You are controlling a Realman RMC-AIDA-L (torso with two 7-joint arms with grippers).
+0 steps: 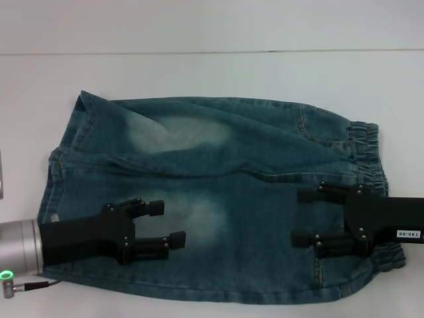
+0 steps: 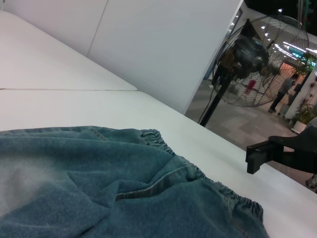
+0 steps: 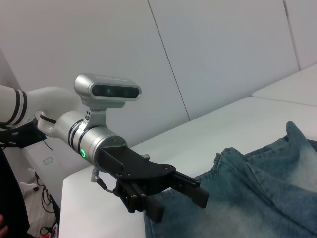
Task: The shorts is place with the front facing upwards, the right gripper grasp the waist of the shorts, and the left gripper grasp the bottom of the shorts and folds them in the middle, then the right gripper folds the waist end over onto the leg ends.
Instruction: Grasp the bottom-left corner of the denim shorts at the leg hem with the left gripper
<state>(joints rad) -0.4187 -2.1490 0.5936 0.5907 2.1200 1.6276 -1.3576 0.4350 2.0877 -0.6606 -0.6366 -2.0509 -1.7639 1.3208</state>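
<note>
- The shorts point(image 1: 218, 192) are seen spread flat on the white worktop point(image 1: 212, 73), the gathered waist point(image 1: 370, 156) toward the robot's right and the leg ends point(image 1: 63, 165) toward its left.
- The left pincer point(image 1: 167, 224) is held over the near leg, jaws spread wide, nothing gripped.
- The right pincer point(image 1: 301, 217) is poised above the denim just inside the waist, likewise open and empty.

Head view: from above, facing down, taking in the whole shorts point(image 1: 212, 199) with the left gripper point(image 1: 165, 224) and the right gripper point(image 1: 299, 217) both over them. Left wrist view: low, close over the denim, facing across toward the right gripper point(image 2: 253, 157) beyond the waist point(image 2: 198, 171). Right wrist view: low, facing back at the left gripper point(image 3: 181, 204). Shared everywhere: the shorts.
</note>
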